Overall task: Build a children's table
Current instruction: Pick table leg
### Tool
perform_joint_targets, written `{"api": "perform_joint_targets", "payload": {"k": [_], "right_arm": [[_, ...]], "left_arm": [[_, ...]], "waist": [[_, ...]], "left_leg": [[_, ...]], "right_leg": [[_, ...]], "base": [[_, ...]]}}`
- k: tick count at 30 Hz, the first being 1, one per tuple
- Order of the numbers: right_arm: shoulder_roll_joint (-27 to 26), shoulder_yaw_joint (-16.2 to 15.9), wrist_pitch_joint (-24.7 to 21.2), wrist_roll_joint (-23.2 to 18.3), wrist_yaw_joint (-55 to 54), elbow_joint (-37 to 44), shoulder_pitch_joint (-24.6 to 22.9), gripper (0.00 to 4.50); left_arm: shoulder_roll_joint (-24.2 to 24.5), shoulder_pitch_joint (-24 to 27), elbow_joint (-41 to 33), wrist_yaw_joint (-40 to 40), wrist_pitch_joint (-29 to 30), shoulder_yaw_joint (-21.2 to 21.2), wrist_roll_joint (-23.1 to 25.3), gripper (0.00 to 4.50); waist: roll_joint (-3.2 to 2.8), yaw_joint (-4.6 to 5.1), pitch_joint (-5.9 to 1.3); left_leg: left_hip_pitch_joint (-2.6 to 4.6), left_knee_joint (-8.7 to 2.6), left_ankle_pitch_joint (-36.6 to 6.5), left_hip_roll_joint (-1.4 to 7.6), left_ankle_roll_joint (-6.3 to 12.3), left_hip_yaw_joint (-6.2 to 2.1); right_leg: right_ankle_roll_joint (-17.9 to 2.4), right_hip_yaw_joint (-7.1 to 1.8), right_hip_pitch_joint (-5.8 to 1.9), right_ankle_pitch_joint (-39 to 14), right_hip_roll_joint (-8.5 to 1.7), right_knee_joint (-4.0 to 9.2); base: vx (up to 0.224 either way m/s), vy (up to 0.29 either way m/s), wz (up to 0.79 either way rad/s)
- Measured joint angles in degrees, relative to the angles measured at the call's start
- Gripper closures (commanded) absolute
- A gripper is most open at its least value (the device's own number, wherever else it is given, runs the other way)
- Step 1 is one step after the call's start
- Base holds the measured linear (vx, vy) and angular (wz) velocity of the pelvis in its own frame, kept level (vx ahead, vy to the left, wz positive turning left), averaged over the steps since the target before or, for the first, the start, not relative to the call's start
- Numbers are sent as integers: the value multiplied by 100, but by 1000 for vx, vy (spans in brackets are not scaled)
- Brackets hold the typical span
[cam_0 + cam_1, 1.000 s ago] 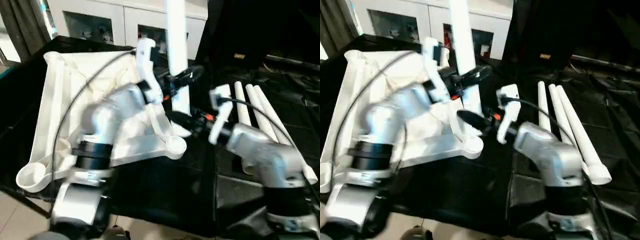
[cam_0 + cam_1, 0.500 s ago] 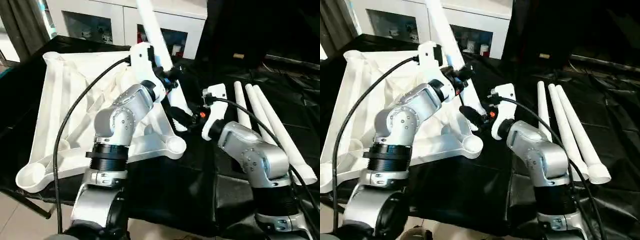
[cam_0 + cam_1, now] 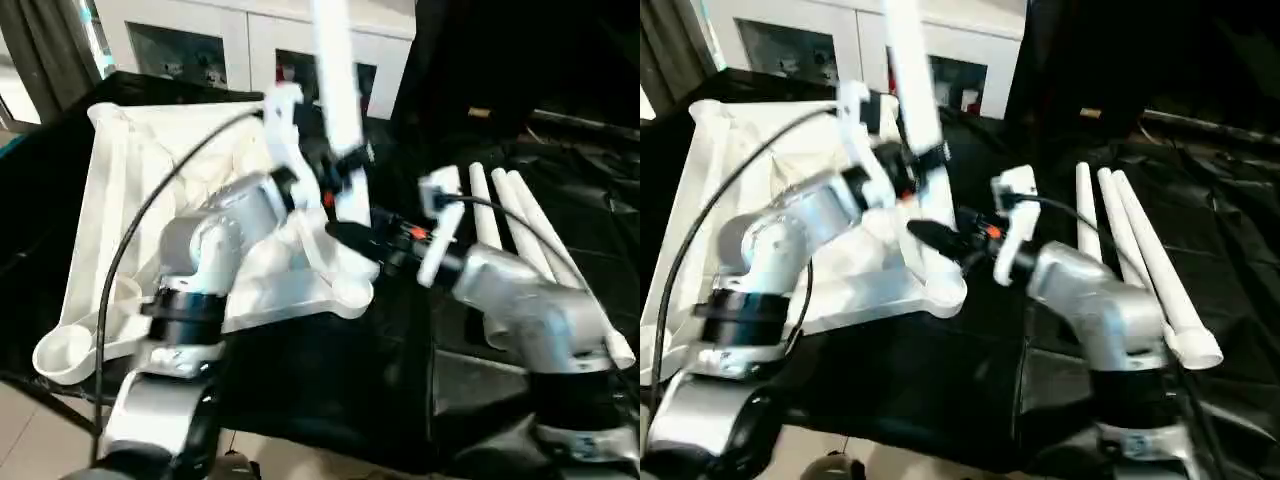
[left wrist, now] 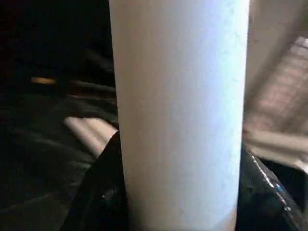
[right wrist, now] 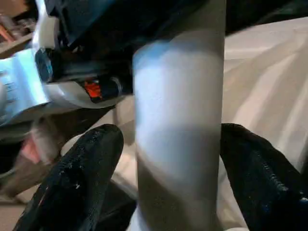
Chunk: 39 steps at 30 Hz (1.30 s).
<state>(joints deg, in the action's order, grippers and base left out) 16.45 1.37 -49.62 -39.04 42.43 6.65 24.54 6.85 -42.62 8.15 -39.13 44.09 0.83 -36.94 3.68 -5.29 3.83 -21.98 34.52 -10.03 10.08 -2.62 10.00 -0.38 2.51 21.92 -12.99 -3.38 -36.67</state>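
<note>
The left gripper (image 3: 343, 172) was pinched on a white leg (image 3: 337, 110), its black fingers (image 4: 103, 192) pressed against both sides of the tube in the left wrist view. The leg stood nearly upright, leaning slightly, its upper end running out past the top of the head views and its lower end down at the near right corner of the tabletop (image 3: 130, 200). The right gripper (image 3: 352, 236) reached in from the right, lower on the same leg; in the right wrist view its two black fingers (image 5: 77, 178) sat on either side of the tube, with a gap between finger and tube, so it appeared to be open around the leg, just below the left gripper.

The tabletop lay upside down on the left half of the black-draped work table (image 3: 330, 380), ribbed underside up, with a round corner socket (image 3: 62, 352) showing at its near left corner and another (image 3: 350, 290) at its near right corner, just beside the foot of the held leg. Whether the leg's end sat inside that socket could not be told.

Three more white legs (image 3: 1140, 260) lay side by side on the right half of the work table, touching or nearly touching one another, well apart from the tabletop. White cabinets (image 3: 220, 45) stood behind the table's far edge
</note>
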Motion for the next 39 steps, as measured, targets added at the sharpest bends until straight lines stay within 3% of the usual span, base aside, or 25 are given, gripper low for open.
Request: {"api": "perform_joint_targets", "payload": {"k": [6, 8, 18, 20, 25, 30, 34, 35, 39], "right_arm": [[211, -127, -232, -203, 374, 220, -63, 97], [215, -148, -259, -271, 407, 241, -70, 130], [220, -188, -325, -397, 416, 433, -146, 206], [216, -191, -256, -377, 367, 432, -168, 211], [31, -267, 81, 165, -243, 157, -161, 229], [-126, -295, 274, 551, -766, -157, -162, 245], [-271, -368, 364, 699, -967, -238, -123, 250], [-294, -389, 395, 740, -993, -244, -119, 250], [-395, -440, 481, 913, -1142, -308, -20, 251]], "left_arm": [[71, 12, -283, -782, 201, 161, -634, 255], [70, 12, -290, -884, 222, 197, -750, 257], [145, 42, -294, -1121, 201, 199, -824, 257], [112, 47, -290, -1035, 168, 185, -769, 201], [-114, 5, -203, -20, -366, 40, 56, 159], [-408, -155, 171, 1302, -783, 65, 771, 153], [-732, -273, 375, 2035, -929, 297, 865, 153], [-800, -295, 404, 2145, -940, 372, 854, 181], [-1012, -314, 415, 2432, -958, 604, 724, 207]], "waist": [[1, 10, -1], [1, 7, -1], [2, -1, -1], [2, -1, -1], [10, 3, -6], [13, 19, -5], [18, 20, -2], [21, 20, -1], [23, 17, 0]], "left_leg": [[5, 0, 4, 0, -2, 0], [4, 1, 6, 0, -1, 0], [3, 1, 7, 0, -1, 0], [3, 1, 7, 0, -1, 0], [3, 2, 13, 0, 0, 0], [2, 2, 16, 0, -3, 0], [-1, 2, 15, 0, -1, -1], [-1, 2, 15, 0, -1, -1], [-1, 2, 15, 0, 0, 0]], "right_leg": [[-3, 0, 0, 2, 0, -7], [-4, 0, 0, 2, 0, -7], [-4, 0, -1, 3, 0, -5], [-4, 0, -1, 3, 0, -6], [-2, 0, -3, 10, 0, -4], [2, -1, -2, 16, 0, -2], [2, 0, -1, 16, 0, 1], [2, 0, -1, 16, 0, 1], [2, 0, 0, 17, 0, 1]], "base": [[0, 0, 0], [0, 0, 0], [0, 0, 0], [0, 0, 0], [0, 0, 0], [0, 0, 0], [0, 0, 0], [0, 0, 0], [0, 0, 0]]}}
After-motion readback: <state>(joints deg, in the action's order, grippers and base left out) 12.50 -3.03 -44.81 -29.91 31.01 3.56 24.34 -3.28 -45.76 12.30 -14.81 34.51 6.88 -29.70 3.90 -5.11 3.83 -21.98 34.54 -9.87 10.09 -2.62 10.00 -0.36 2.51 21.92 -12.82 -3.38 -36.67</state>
